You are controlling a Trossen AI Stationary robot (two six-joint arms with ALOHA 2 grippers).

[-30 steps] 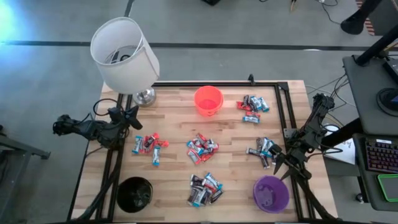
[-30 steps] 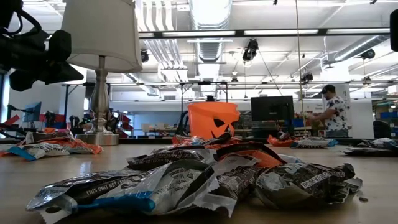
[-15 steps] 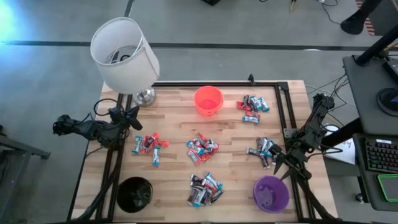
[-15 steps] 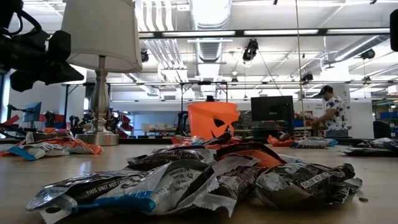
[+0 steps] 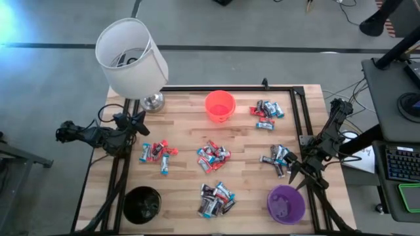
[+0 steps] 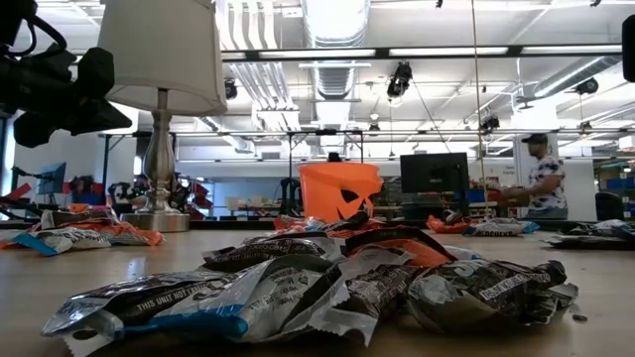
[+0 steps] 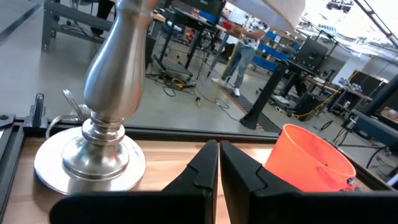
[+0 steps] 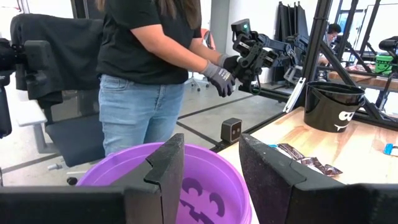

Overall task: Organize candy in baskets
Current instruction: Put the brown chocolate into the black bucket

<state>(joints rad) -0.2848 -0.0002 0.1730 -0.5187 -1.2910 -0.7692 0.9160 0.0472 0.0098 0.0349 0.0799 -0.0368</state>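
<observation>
High view: both arms sit at the desk [image 5: 184,111] edges, neither touching any candy.
Left claw [image 7: 219,163]: fingers pressed together, holding nothing; it sits at the left edge of the desk, close to the lamp [image 5: 131,59] base.
Right claw [image 8: 210,163]: fingers spread apart, nothing between them; it hangs at the right edge, just beside the purple basket [image 5: 286,204].
Purple basket: near right corner; the inside that shows in the right wrist view looks bare.
Orange basket [image 5: 220,106]: far middle of the desk; no candy seen in it from above.
Black basket [image 5: 142,204]: near left corner; its inside is too dark to tell.
Candy [image 5: 213,157]: five loose heaps on the wood, one at the centre, one left of centre, one near the front middle, one far right beside the orange basket, one at the right close to the right claw.
Room: a person in gloves [image 8: 149,68] stands beyond the desk in the right wrist view.
</observation>
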